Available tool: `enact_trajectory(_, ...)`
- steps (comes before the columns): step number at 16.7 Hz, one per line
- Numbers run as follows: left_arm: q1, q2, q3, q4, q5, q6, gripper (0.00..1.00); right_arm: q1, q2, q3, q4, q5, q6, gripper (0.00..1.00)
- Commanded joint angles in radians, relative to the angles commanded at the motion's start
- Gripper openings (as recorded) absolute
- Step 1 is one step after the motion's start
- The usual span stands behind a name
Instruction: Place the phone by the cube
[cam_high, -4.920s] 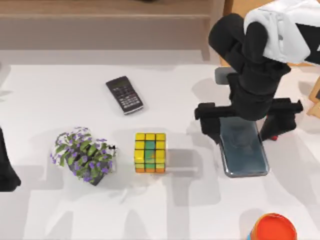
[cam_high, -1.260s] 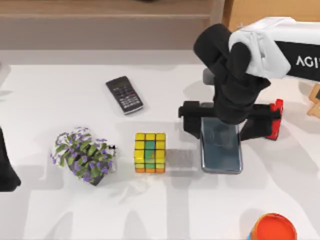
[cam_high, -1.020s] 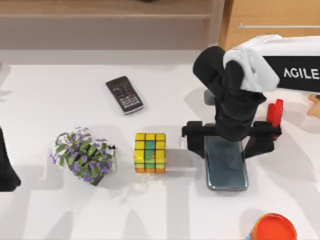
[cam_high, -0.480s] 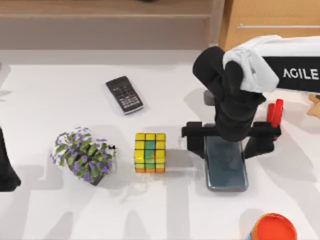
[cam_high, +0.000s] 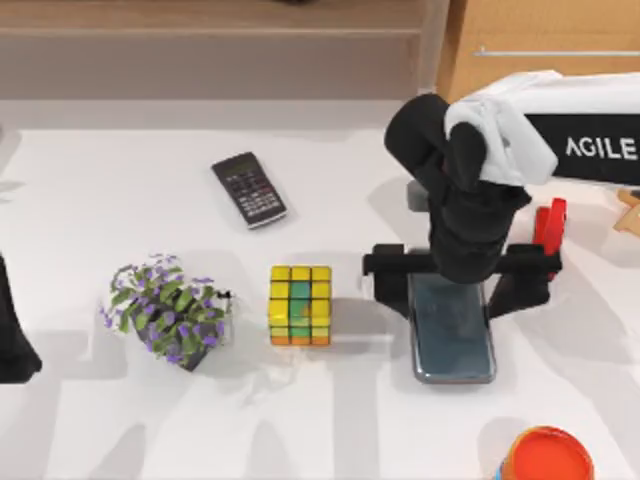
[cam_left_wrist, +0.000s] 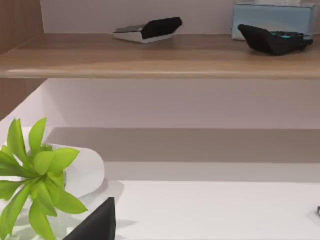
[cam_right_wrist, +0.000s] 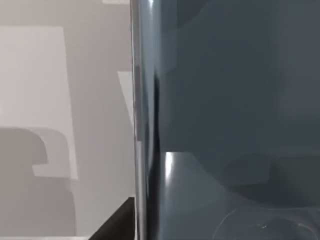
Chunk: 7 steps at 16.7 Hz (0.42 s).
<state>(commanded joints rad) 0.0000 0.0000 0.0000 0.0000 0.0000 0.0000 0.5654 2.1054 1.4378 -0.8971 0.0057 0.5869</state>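
Phone (cam_high: 453, 330) flat on table, right of centre, near puzzle cube (cam_high: 300, 305) with a gap between. Right gripper (cam_high: 458, 283) spread wide astride it, still gripping its edges; release and retreat remaining. Left arm parked lower left.

Blue-grey phone (cam_high: 453, 335) — yellow/green/orange cube (cam_high: 299, 305), blk grid

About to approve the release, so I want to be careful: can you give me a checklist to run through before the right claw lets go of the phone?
1. Phone lies flat on the table: ok.
2. Phone is beside the cube, on its right, apart from it: ok.
3. Right claw straddles the phone's far end: ok.
4. Whether the claw is gripping or released: still gripping.
5. Orange lid and red object clear of the phone: ok.
6. Left arm parked at the left edge: ok.
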Motion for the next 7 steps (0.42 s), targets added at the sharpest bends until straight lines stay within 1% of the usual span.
enact_trajectory(1,0.0,0.0,0.0,0.0,0.0,0.0,1.0,0.0,0.0,0.0,0.0,0.0,0.0,0.98)
enact_trajectory(2,0.0,0.0,0.0,0.0,0.0,0.0,1.0,0.0,0.0,0.0,0.0,0.0,0.0,1.0)
enact_trajectory(7,0.0,0.0,0.0,0.0,0.0,0.0,1.0,0.0,0.0,0.0,0.0,0.0,0.0,1.0)
